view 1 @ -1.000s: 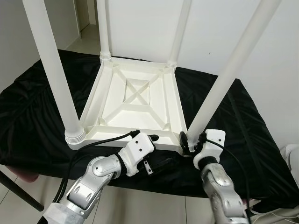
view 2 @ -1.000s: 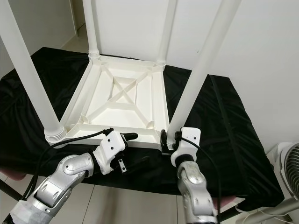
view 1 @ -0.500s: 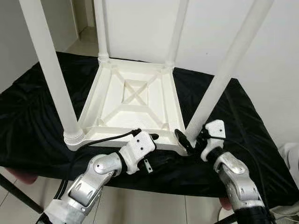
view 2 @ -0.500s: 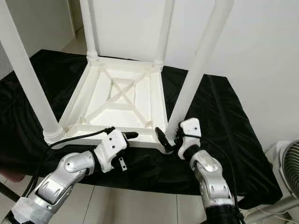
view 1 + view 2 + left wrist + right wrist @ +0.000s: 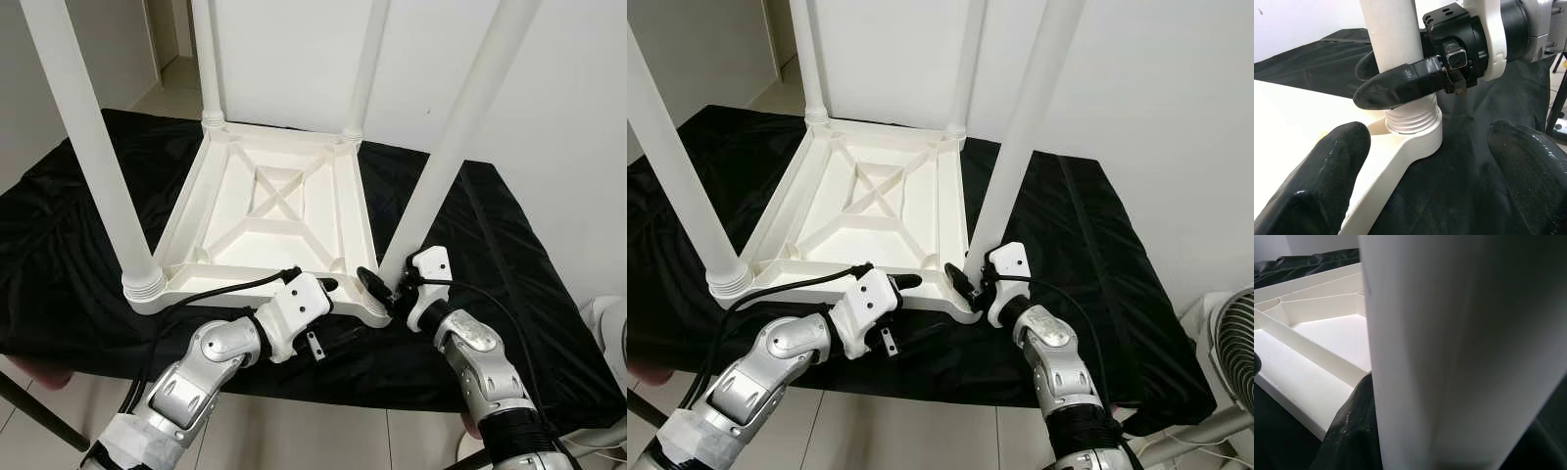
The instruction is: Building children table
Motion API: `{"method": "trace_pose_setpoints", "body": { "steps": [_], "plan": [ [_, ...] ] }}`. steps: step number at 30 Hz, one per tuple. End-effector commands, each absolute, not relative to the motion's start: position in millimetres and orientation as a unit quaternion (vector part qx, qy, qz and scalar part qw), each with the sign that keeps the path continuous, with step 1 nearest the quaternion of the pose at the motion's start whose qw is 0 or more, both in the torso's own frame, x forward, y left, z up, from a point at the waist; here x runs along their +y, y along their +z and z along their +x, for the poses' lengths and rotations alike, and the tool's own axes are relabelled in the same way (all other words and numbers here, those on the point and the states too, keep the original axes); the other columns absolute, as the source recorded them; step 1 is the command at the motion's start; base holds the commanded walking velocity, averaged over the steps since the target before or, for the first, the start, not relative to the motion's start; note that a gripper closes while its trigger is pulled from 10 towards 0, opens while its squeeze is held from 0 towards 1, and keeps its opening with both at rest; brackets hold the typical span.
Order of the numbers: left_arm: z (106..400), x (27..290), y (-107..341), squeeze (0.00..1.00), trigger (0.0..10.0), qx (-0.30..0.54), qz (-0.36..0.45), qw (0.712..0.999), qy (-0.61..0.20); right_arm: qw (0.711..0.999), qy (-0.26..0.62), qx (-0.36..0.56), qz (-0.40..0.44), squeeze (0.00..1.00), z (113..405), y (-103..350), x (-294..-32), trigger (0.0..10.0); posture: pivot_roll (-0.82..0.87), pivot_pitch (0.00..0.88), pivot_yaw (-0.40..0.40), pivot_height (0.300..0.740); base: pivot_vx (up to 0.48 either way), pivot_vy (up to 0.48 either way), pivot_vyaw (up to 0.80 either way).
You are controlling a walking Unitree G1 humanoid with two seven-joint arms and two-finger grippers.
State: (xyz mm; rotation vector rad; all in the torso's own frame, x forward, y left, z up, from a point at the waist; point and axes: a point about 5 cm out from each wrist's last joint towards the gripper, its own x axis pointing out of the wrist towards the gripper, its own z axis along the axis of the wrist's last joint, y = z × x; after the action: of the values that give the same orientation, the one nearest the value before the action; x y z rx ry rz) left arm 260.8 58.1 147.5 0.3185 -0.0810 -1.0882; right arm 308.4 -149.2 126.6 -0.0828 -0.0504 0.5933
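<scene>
Right gripper [image 5: 377,290]: closed around the near right leg [image 5: 460,137] of the upturned white children's table [image 5: 269,215], low on the leg just above its threaded base. In the left wrist view one black finger [image 5: 1400,85] lies across the front of the leg and the other shows behind it (both pressed to the white tube). In the right wrist view the leg [image 5: 1449,347] stands close before the lens, with a dark finger [image 5: 1354,431] against it.

Left gripper [image 5: 328,313]: fingers apart, holding nothing. It sits at the near edge of the table, left of the near right leg; one finger rests on the white rim, the other lies lower over the black cloth [image 5: 69,225]. Its wrist view shows both fingertips [image 5: 1317,171] spread wide, the leg's screw socket [image 5: 1413,129] between them.

Table: lies underside up on the black cloth, cross-braced ribs showing in the middle. Four white legs stand up from its corners: the near left leg [image 5: 93,157] with a ribbed collar at its foot, the far left leg [image 5: 208,59] and the far right leg [image 5: 364,64] by the white wall [image 5: 294,49].

A fan [image 5: 1229,343] stands on the floor, well to the right of the table.
</scene>
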Motion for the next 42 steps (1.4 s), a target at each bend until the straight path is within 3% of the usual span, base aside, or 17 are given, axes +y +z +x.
{"method": "trace_pose_setpoints", "body": {
  "steps": [1, 9, 15, 16, 21, 24, 32, 33, 36, 38, 41, 42],
  "plan": [
    [256, 54, 146, 0.0, 10.0, -0.032, 0.152, 0.824, -0.545, 0.958, 0.285, -0.002, -0.032, 0.0, 306, 117, -151, 10.0, -0.07, 0.0, -0.068, 0.74, 0.0, 0.0, 0.0],
    [257, 54, 146, 0.0, 10.0, -0.032, 0.151, 0.825, -0.543, 0.974, 0.222, -0.012, -0.037, 0.0, 309, 128, -147, 10.0, -0.06, 0.0, -0.077, 0.74, 0.0, 0.0, 0.0],
    [257, 54, 148, 0.0, 10.0, -0.037, 0.14, 0.833, -0.535, 0.994, 0.104, -0.015, -0.016, 0.0, 304, 135, -135, 10.0, -0.05, 0.0, -0.099, 0.74, 0.0, 0.0, 0.0],
    [258, 54, 149, 0.0, 10.0, -0.039, 0.136, 0.836, -0.53, 0.999, 0.033, -0.01, -0.008, 0.0, 299, 133, -135, 10.0, -0.05, 0.0, -0.109, 0.74, 0.0, 0.0, 0.0],
    [259, 54, 150, 0.0, 10.0, -0.042, 0.132, 0.841, -0.523, 0.999, -0.042, 0.002, 0.009, 0.0, 286, 128, -123, 10.0, -0.04, 0.0, -0.119, 0.74, 0.0, 0.0, 0.0],
    [259, 54, 149, 0.0, 10.0, -0.043, 0.132, 0.841, -0.523, 1.0, -0.01, -0.001, 0.021, 0.0, 284, 130, -109, 10.0, -0.04, 0.0, -0.12, 0.74, 0.0, 0.0, 0.0],
    [257, 52, 148, 0.0, 10.0, -0.043, 0.13, 0.838, -0.529, 0.999, -0.019, -0.015, 0.034, 0.0, 284, 137, -122, 10.0, -0.05, 0.0, -0.12, 0.74, 0.0, 0.0, 0.0],
    [258, 52, 149, 0.0, 10.0, -0.043, 0.131, 0.838, -0.528, 0.999, 0.002, -0.024, 0.045, 1.0, 283, 140, -123, 10.0, -0.05, 0.0, -0.121, 0.74, 0.0, 0.0, 0.0],
    [258, 52, 149, 0.0, 10.0, -0.043, 0.131, 0.838, -0.528, 0.998, 0.011, -0.03, 0.049, 1.0, 283, 142, -124, 10.0, -0.05, 0.0, -0.121, 0.74, 0.0, 0.0, 0.0],
    [257, 52, 148, 0.0, 10.0, -0.042, 0.129, 0.837, -0.53, 0.995, 0.081, -0.039, 0.042, 1.0, 285, 149, -131, 10.0, -0.06, 0.0, -0.11, 0.74, 0.0, 0.0, 0.0],
    [257, 52, 148, 0.0, 10.0, -0.042, 0.128, 0.837, -0.53, 0.994, 0.1, -0.039, 0.034, 1.0, 286, 151, -134, 10.0, -0.06, 0.0, -0.11, 0.74, 0.0, 0.0, 0.0],
    [256, 52, 148, 0.0, 10.0, -0.041, 0.128, 0.836, -0.532, 0.993, 0.113, -0.038, 0.024, 0.0, 286, 152, -136, 10.0, -0.06, 0.0, -0.108, 0.74, 0.0, 0.0, 0.0]
  ]
}}
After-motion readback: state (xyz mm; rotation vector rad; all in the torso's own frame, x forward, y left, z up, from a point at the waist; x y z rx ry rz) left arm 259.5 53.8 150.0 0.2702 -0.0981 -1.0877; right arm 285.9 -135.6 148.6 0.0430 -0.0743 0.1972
